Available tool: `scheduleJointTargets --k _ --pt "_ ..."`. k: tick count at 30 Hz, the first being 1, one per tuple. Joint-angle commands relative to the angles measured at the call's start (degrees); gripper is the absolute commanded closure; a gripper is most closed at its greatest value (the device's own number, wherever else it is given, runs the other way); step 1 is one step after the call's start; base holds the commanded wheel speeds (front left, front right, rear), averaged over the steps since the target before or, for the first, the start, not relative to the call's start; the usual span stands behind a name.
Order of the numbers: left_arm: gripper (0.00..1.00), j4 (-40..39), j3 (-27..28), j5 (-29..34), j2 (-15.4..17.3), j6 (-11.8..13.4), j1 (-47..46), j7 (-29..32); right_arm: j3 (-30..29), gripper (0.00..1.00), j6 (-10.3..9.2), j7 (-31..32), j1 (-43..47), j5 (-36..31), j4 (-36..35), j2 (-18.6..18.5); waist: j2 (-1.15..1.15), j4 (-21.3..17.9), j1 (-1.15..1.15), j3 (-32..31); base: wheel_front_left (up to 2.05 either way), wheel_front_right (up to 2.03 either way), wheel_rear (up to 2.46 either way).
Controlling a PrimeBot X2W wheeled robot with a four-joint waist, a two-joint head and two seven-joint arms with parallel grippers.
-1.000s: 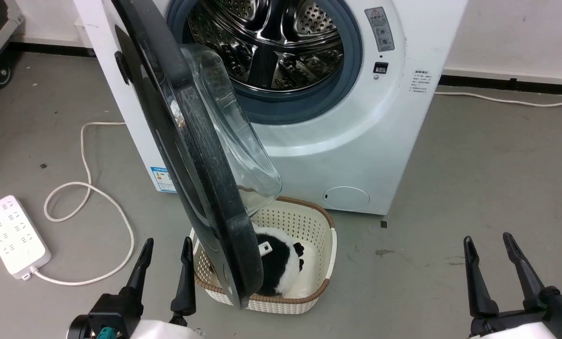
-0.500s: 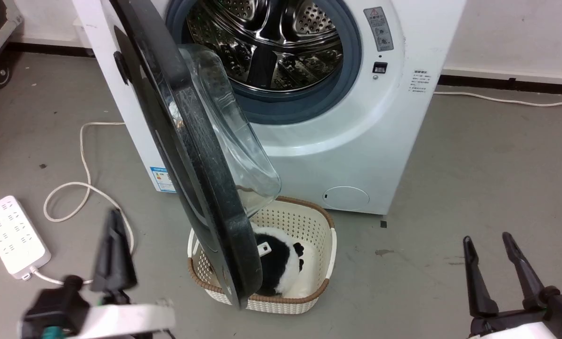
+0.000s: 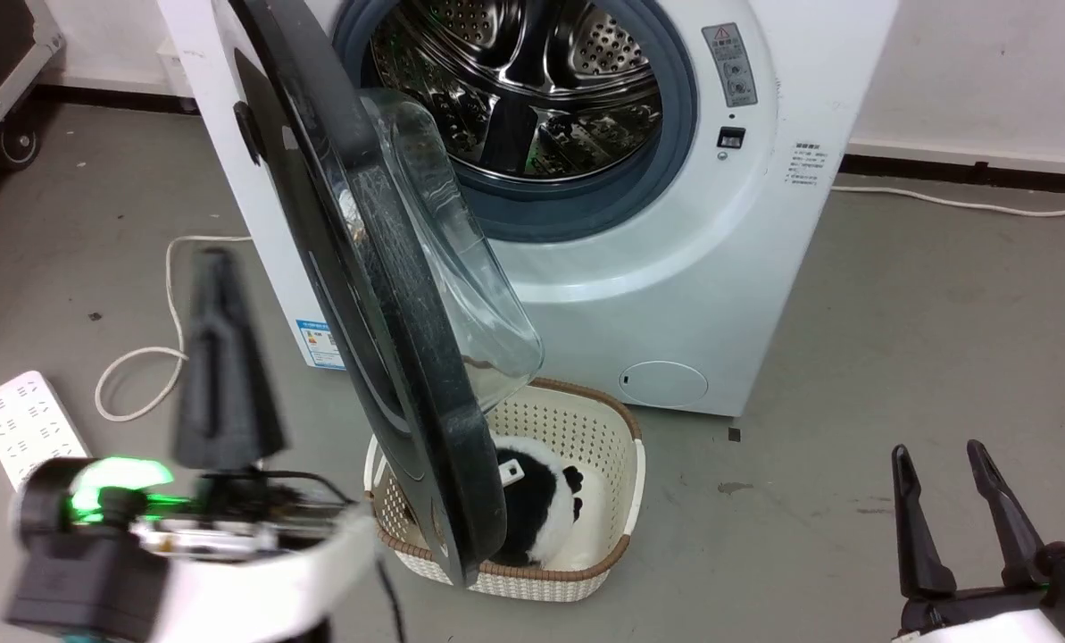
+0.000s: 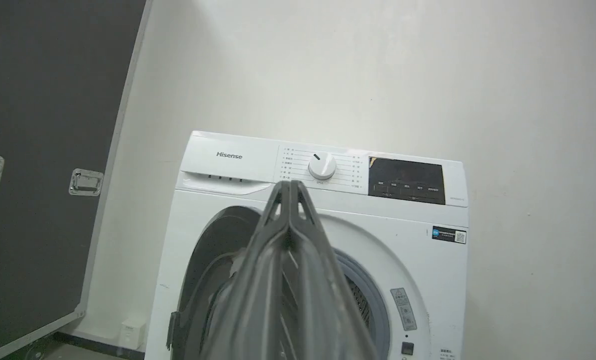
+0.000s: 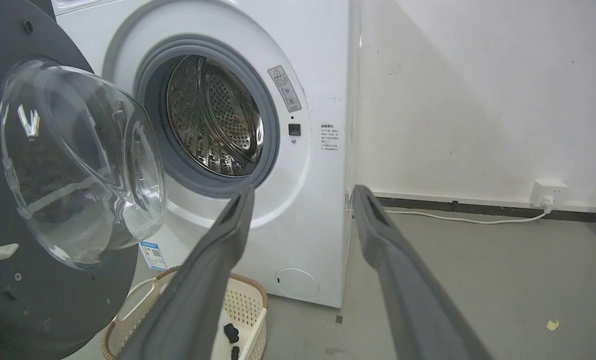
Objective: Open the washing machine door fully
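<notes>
The white washing machine [image 3: 675,295] stands ahead with its steel drum exposed. The washing machine door [image 3: 407,357], a black ring around a clear bulging window, hangs partly open and edge-on to me, hinged on the left. My left gripper [image 3: 213,263] is shut with nothing in it. It is raised left of the door's outer face and apart from it. In the left wrist view its fingers [image 4: 290,200] are pressed together and point at the washing machine [image 4: 228,155] and the door [image 4: 213,250]. My right gripper [image 3: 936,451] is open low on the right, far from the door [image 5: 78,165].
A cream basket [image 3: 617,406] holding a black-and-white plush toy [image 3: 541,509] sits on the floor under the door's lower edge. A white power strip [image 3: 23,420] and its looped cable [image 3: 170,295] lie at the left. A dark wheeled case [image 4: 38,150] stands at the far left.
My left gripper has shut and risen from the bottom edge to beside the door's outer face. The head camera shifted slightly. The right gripper and the door have not moved.
</notes>
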Motion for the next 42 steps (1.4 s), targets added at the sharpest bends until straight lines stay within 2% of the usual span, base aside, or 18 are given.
scheduleJointTargets --k 1,3,4,8,18,22,25,29,42 --pt "1.0 -0.28 -0.61 0.51 0.07 -0.16 -0.51 -0.25 -0.07 0.0 0.05 -0.26 -0.51 0.29 -0.07 0.27 0.0 -0.03 0.0 0.03 0.0 0.0 0.0" --pt "1.0 -0.09 -4.88 1.32 0.07 -0.55 0.12 -0.25 0.03 0.0 0.05 -0.26 -0.63 0.63 -0.03 0.27 0.0 -0.14 0.0 0.16 0.0 0.0 0.0" --pt "1.0 -0.09 -4.88 1.32 0.07 -0.55 0.12 -0.25 0.03 0.0 0.05 -0.26 -0.63 0.63 -0.03 0.27 0.0 -0.14 0.0 0.16 0.0 0.0 0.0" --pt "1.0 4.45 -12.86 1.44 0.07 -1.58 2.14 0.45 -0.02 0.0 0.05 -0.26 -0.64 1.15 -0.08 0.27 0.0 -0.39 0.0 0.52 0.0 0.0 0.0" --pt "1.0 17.3 -21.14 -1.12 0.07 -0.84 3.16 4.83 0.79 0.0 0.05 -0.26 -0.8 1.37 0.25 0.27 0.0 -0.95 0.0 1.76 0.0 0.0 0.0" --pt "1.0 24.02 -20.53 -3.68 0.07 0.97 3.13 8.1 0.61 0.0 0.05 -0.26 -1.13 1.32 0.27 0.27 0.0 -1.16 0.0 2.27 0.0 0.0 0.0" --pt "1.0 26.94 -18.9 -3.94 0.15 2.28 1.89 7.28 0.48 0.0 0.05 -0.26 -1.16 1.24 0.46 0.27 0.0 -1.06 0.0 2.51 0.0 0.0 0.0" --pt "1.0 28.85 -17.76 -4.49 0.65 2.58 1.56 6.31 0.28 0.0 0.05 -0.26 -0.79 1.43 0.69 0.27 0.0 0.1 0.0 2.32 0.0 0.0 0.0" --pt "1.0 30.69 -14.34 -7.06 2.85 3.72 4.1 4.94 0.57 0.0 0.05 -0.26 0.37 1.27 1.29 0.27 0.0 10.48 0.0 1.01 0.0 0.0 0.0"
